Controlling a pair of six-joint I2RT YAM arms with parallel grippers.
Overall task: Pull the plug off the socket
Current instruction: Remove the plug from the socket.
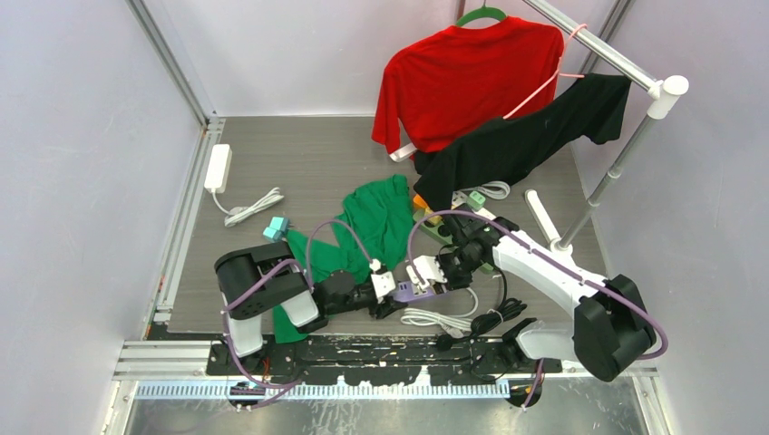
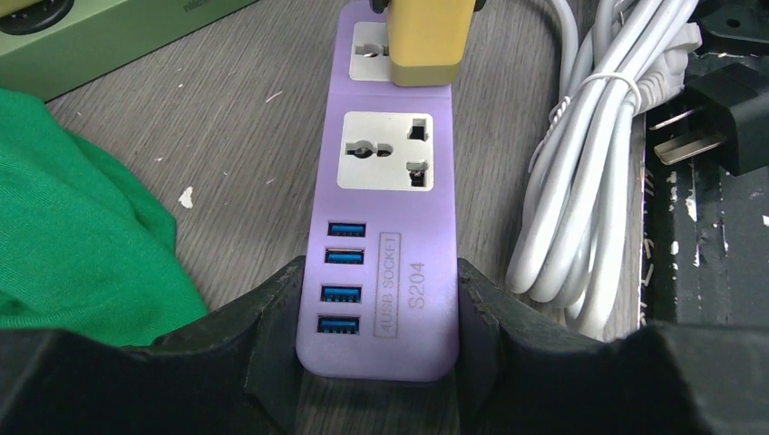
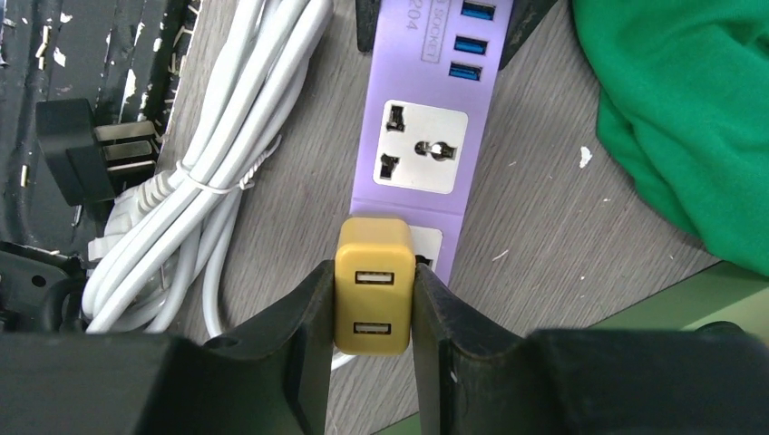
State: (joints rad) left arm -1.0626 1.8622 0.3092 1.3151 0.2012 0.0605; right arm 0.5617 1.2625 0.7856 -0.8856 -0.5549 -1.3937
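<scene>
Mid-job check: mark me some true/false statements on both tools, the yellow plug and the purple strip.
1. The right tool is clamped on the yellow plug. True.
2. The yellow plug lies clear of the purple strip. False: it sits in the strip's end socket.
3. The left tool grips the strip at its USB end. True.
4. The strip's middle socket is occupied. False: it is empty.
5. The green cloth covers the strip. False: it lies beside it, apart.

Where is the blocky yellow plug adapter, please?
The blocky yellow plug adapter sits low in the right wrist view, clamped by the right gripper over the end outlet of the purple plastic power strip.
</scene>
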